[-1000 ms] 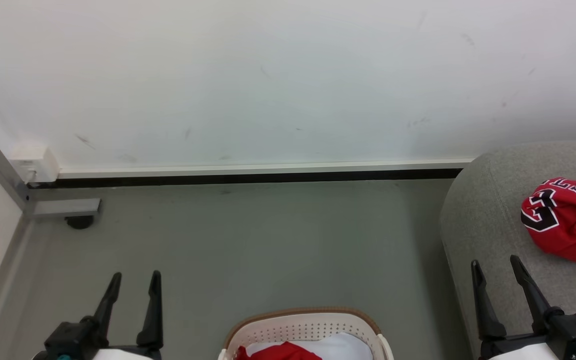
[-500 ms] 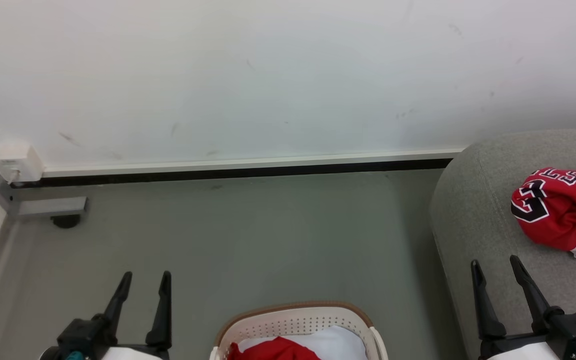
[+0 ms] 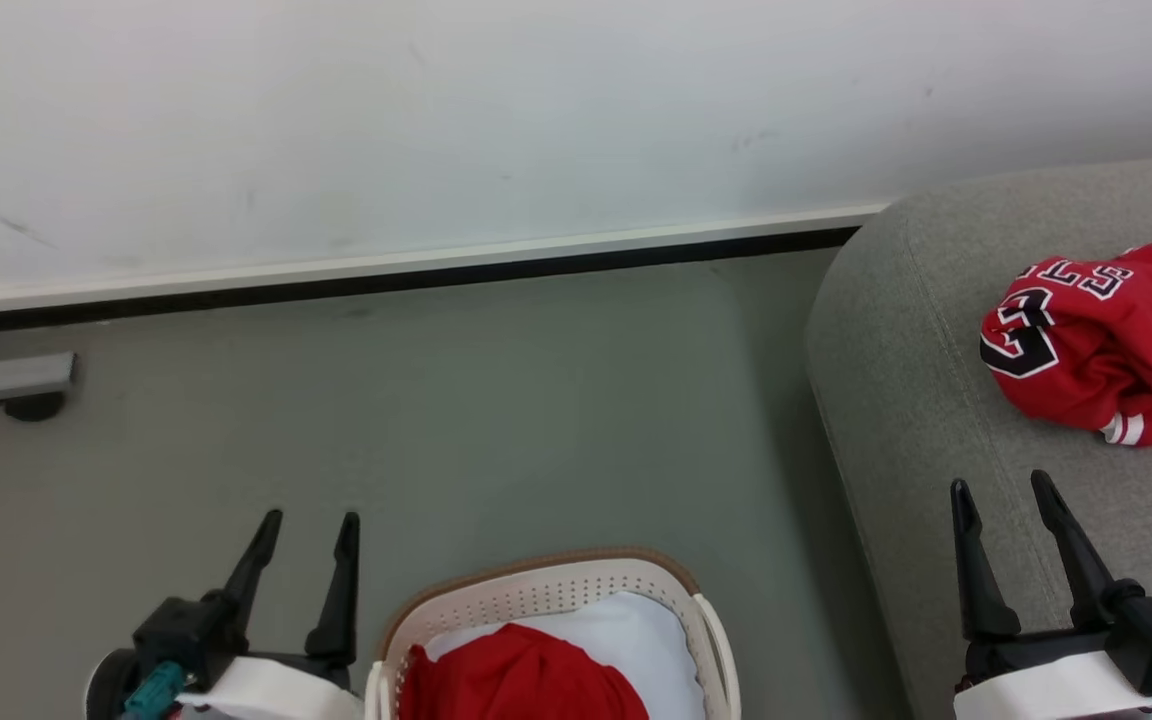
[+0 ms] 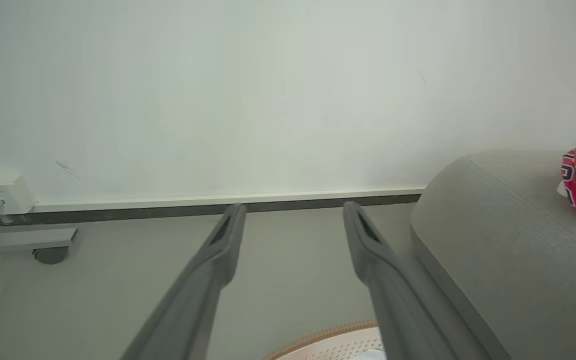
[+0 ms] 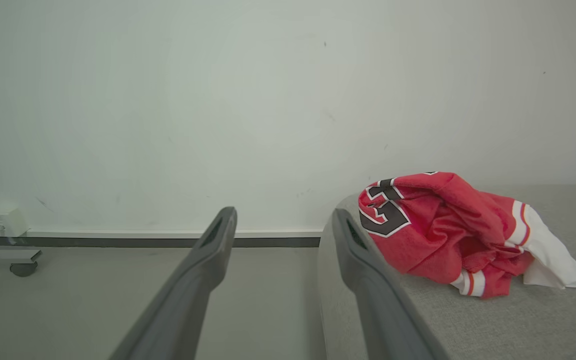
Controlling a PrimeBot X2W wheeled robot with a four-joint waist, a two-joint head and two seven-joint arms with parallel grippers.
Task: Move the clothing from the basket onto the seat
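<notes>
Camera dips, baring more of the near basket (image 3: 536,590); left gripper (image 3: 311,517) and right gripper (image 3: 999,483) gape empty. Soft, light clothing (image 3: 521,680) probably lifts by its bunched crest.

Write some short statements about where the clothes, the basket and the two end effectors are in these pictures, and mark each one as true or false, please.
1. A red garment with black-and-white numerals lies on the grey seat. True.
2. The basket is empty. False: red fabric lies inside it.
3. The left end effector grips a piece of clothing. False: its fingers stand apart with nothing between them.
4. The right end effector is open and holds nothing. True.
5. The basket stands on top of the seat. False: it stands on the floor, to the left of the seat.
</notes>
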